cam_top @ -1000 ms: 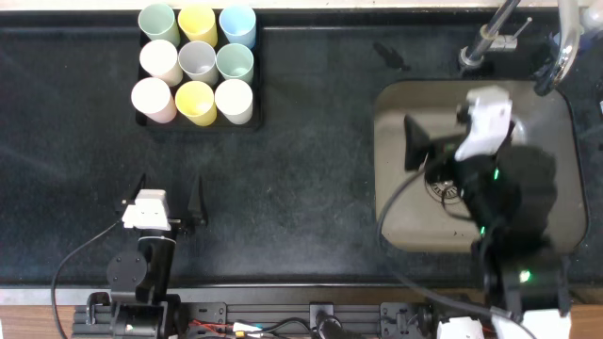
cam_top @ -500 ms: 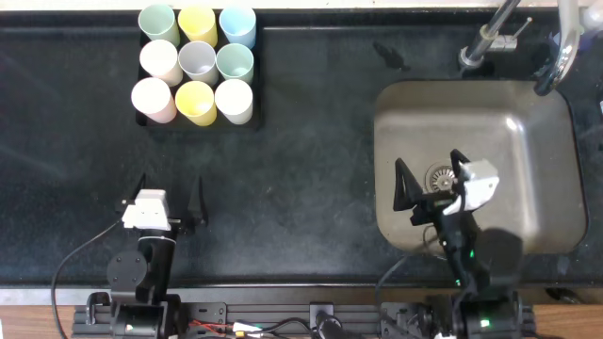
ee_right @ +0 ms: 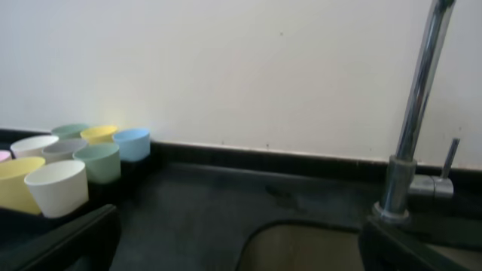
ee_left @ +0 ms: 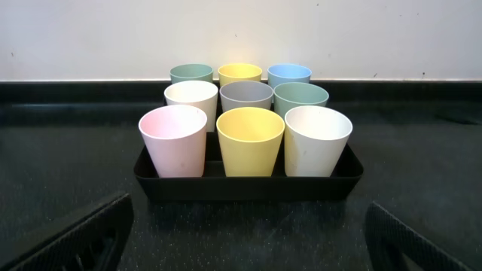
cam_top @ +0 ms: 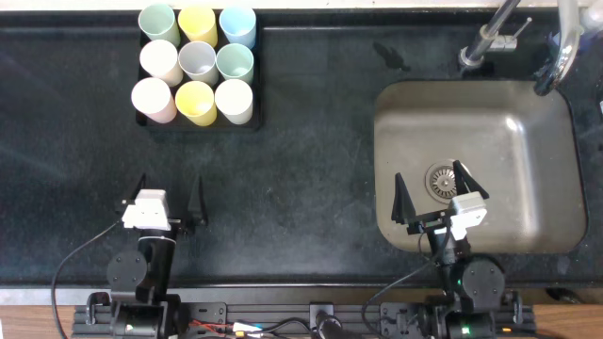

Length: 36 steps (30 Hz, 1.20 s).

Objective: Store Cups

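While nine cups (ee_left: 248,139) stand in tray (ee_left: 248,189), left fingers (ee_left: 79,242) and right fingers (ee_right: 56,242) spread wide, empty

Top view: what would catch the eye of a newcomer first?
Nine pastel cups fill a black tray at the far left of the dark counter. A steel sink lies at the right. The left gripper and the right gripper are open, near the arms' bases.
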{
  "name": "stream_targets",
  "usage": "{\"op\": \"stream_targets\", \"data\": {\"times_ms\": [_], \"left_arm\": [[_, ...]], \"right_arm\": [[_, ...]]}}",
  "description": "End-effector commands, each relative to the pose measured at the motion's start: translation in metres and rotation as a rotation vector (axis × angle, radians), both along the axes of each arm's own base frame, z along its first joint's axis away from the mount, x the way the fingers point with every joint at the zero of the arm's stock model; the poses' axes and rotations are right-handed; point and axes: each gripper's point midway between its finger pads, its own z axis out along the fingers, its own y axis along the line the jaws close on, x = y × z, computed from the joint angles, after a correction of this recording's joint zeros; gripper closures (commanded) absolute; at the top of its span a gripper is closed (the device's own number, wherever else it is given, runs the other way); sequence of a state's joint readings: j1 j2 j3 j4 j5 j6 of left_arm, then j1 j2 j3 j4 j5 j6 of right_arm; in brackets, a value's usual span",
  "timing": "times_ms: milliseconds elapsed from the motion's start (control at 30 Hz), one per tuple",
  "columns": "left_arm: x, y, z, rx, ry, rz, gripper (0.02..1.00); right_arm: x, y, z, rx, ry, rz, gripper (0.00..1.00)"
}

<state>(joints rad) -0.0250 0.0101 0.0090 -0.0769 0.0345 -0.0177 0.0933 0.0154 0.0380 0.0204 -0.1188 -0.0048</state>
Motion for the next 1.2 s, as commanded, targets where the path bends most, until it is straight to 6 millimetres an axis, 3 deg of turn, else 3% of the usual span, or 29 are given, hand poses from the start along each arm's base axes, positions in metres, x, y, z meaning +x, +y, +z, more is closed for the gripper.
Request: {"op": "stream_targets", "data": {"times_ms": [33, 333, 633, 1200], "left_arm": [[-0.001, -0.004, 0.000, 0.020, -0.003, -0.021, 0.018], [-0.001, -0.004, 0.000, 0.020, -0.003, -0.021, 0.020], [-0.001, -0.004, 0.000, 0.020, -0.003, -0.021, 0.020], [-0.001, -0.004, 0.000, 0.020, -0.003, -0.021, 0.018]], "right_arm": [[0.002, -0.004, -0.012, 0.035, 0.021, -0.019, 0.005], [0.006, -0.015, -0.037, 0.028, 0.122, -0.087, 0.005], [0.006, -0.016, -0.037, -0.076, 0.102, -0.099, 0.003], [0.006, -0.016, -0.037, -0.075, 0.103, -0.098, 0.003]]}}
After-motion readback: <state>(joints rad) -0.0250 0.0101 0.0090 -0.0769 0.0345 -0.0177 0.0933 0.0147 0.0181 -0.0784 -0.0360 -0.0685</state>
